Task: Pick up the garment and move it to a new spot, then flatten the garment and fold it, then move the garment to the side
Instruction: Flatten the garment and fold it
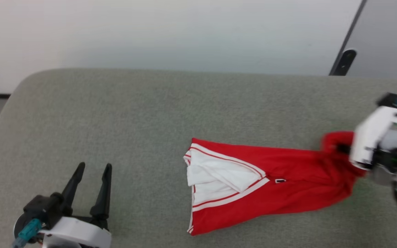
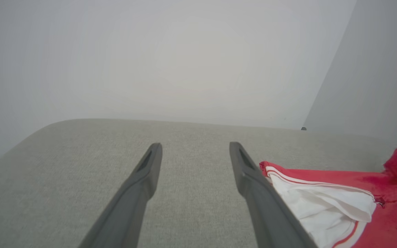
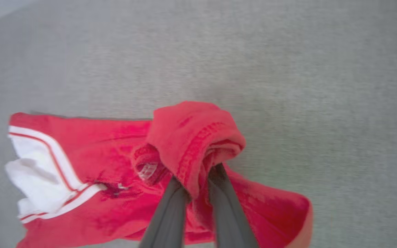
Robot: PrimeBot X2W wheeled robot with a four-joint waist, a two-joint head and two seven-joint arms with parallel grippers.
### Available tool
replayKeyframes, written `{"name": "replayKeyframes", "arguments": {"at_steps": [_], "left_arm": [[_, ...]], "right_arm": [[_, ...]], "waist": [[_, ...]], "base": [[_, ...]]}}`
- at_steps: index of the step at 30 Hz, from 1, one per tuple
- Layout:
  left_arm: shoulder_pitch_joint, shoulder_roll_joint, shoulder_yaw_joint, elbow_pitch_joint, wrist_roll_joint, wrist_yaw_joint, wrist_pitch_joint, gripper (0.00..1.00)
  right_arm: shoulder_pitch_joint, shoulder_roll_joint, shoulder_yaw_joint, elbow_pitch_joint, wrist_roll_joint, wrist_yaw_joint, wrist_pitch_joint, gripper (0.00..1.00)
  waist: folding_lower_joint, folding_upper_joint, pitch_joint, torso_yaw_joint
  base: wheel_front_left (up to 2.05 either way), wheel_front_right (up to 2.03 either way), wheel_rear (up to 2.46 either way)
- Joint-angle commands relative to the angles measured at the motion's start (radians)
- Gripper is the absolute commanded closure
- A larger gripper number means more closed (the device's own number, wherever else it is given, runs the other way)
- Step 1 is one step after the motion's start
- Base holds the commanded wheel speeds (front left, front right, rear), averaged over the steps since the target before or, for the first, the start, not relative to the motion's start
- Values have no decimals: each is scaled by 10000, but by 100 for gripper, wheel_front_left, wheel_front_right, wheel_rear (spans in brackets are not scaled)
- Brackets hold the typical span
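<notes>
Head view: grey table (image 1: 150, 110), pale wall behind. Garment (image 1: 281, 179) lies right of centre on the near half, red with white folds at its left end. Its right end is bunched and raised at the right gripper (image 1: 343, 148), fingers buried in cloth near the table's right edge. Left gripper (image 1: 95, 166) sits near left, well apart from the garment, fingers spread, holding nothing

Left wrist view: left gripper (image 2: 195, 146) has both fingers wide apart over bare table. Garment (image 2: 357, 193) off to the right, white part nearest, red bunch at the far right

Right wrist view: right gripper (image 3: 198, 175) has its fingers pressed close, pinching a red wad of garment (image 3: 191, 134) with a stitched hem (image 3: 195, 148) draped over the tips. The rest trails left, flat on the table

Handling, my judgement: light, limp knit, no stiffness; it will sag and drag from a single pinch, and may slip if the wad is thin. The cloth table looks likely to tug at it. For flattening, better holds would be two hem corners or the shoulders, one per gripper
</notes>
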Motion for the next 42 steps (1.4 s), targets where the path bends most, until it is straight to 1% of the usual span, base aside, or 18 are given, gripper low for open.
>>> {"name": "replayKeyframes", "arguments": {"at_steps": [1,5,9,14,16,20,24,29,36,42], "left_arm": [[112,22,39,27,-60,-24,7,0],[215,52,56,36,-119,-24,7,0],[155,66,-49,82,-196,-24,7,0],[-84,61,-271,136,-297,-24,7,0],[-191,61,-393,160,-344,-24,7,0],[-502,6,-618,287,-393,-24,8,0],[-737,-61,-750,410,-445,-24,8,0],[-980,-93,-886,498,-495,-24,8,0],[-1263,-252,-1055,631,-523,-24,7,0],[-1394,-339,-1106,738,-552,-24,7,0]], "right_arm": [[116,231,-46,-226,158,-12,98,100],[401,1102,-141,-1414,571,-12,762,100],[696,2022,-263,-2395,442,-12,1231,100],[990,2616,-417,-3125,64,-12,1558,100],[1055,2676,-239,-3297,129,-12,1645,100],[1241,2690,777,-3451,970,-12,1385,100],[1118,2677,1819,-3217,1593,-12,873,100],[751,2676,2903,-2565,2163,-10,220,100],[94,2681,4182,-1317,2423,-10,-703,100],[-229,2682,5225,-603,2794,-10,-1118,100]], "waist": [[0,0,-289,-276],[0,0,-491,-388],[0,0,-595,-328],[0,0,-583,-43],[0,0,-542,123],[0,0,-435,513],[0,0,-324,804],[0,0,-184,1117],[0,0,31,1456],[0,0,120,1601]], "base": [[0,0,0],[0,0,0],[0,0,0],[0,0,0],[0,0,0],[0,0,0],[0,0,0],[0,0,0],[0,0,0],[0,0,0]]}}
